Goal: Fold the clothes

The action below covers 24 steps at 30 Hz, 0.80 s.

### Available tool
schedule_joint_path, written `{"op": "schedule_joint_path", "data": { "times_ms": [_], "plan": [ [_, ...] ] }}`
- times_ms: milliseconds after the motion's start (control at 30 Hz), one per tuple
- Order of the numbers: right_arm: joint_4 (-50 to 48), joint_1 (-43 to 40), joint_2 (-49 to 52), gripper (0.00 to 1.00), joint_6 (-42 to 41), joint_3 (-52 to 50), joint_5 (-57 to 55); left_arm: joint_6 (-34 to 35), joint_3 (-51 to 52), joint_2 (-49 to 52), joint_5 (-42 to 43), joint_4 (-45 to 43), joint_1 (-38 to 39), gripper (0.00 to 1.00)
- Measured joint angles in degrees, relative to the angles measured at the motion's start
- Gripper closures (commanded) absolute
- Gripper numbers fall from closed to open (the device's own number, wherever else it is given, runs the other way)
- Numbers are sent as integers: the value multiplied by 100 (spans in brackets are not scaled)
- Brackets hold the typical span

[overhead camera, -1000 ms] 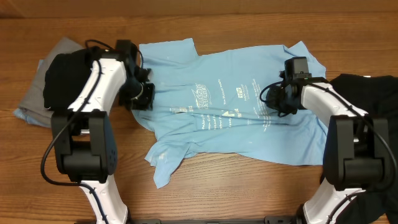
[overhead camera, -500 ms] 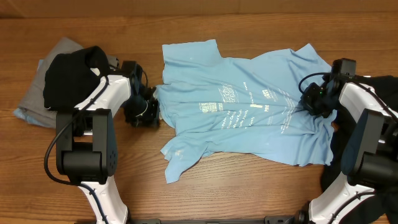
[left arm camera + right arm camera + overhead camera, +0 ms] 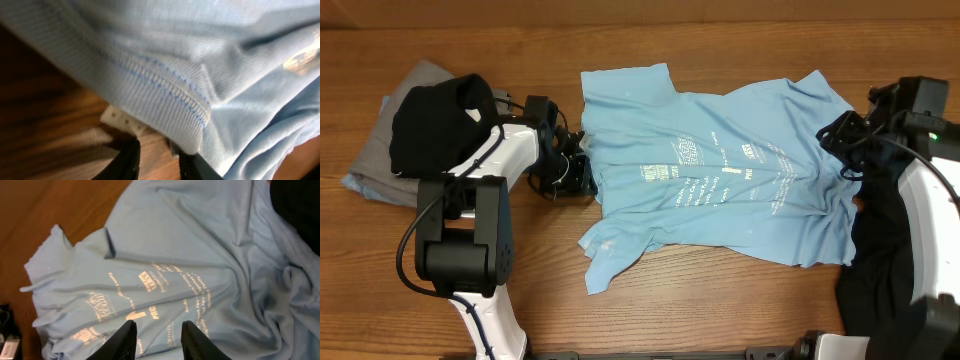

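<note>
Light blue T-shirt point(image 3: 720, 190): lay rumpled across the middle of the wooden tabletop point(image 3: 720, 310), print side up, one sleeve pointing toward the far edge and a lower corner trailing toward the near edge.
White lettering point(image 3: 710, 180): ran in slanted rows across the shirt's centre.
Left end effector point(image 3: 156, 151): sat low at the shirt's left edge, fingers slightly spread with bare wood showing between them and nothing pinched.
Stitched hem point(image 3: 165, 90): filled the left wrist view just beyond the fingertips, a small white tag point(image 3: 120, 120) peeking from under it.
Right end effector point(image 3: 158, 326): hovered over the shirt's right side, fingers spread and empty.
Left black garment point(image 3: 435, 125): was heaped on a grey garment point(image 3: 370, 170) at the tabletop's left end.
Right black garment point(image 3: 880, 240): lay under the right arm, touching the blue shirt's right edge.
</note>
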State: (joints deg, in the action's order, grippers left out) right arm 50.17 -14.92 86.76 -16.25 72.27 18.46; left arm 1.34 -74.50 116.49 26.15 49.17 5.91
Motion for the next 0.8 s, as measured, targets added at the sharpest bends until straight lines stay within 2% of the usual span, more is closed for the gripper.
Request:
{"op": "schedule_joint_path", "data": {
  "times_ms": [267,367,467,533,600,733,800],
  "plan": [
    [221,0,-313,65,116,0,68,-7,68,0,2,551,0,68],
    [234,0,-313,65,129,0,68,-4,85,-22,22,365,2,68],
    [282,2,-313,65,131,0,76,22,92,-52,22,-210,11,69],
    [354,0,-313,65,127,0,83,68,94,-55,20,-505,28,76],
    [417,0,-313,66,131,0,81,144,116,-55,-24,-710,68,96],
    [503,0,-313,66,133,0,83,173,179,-55,-107,-743,98,96],
    [575,4,-313,66,133,0,81,166,136,-55,-138,-332,81,96]
  ]
}}
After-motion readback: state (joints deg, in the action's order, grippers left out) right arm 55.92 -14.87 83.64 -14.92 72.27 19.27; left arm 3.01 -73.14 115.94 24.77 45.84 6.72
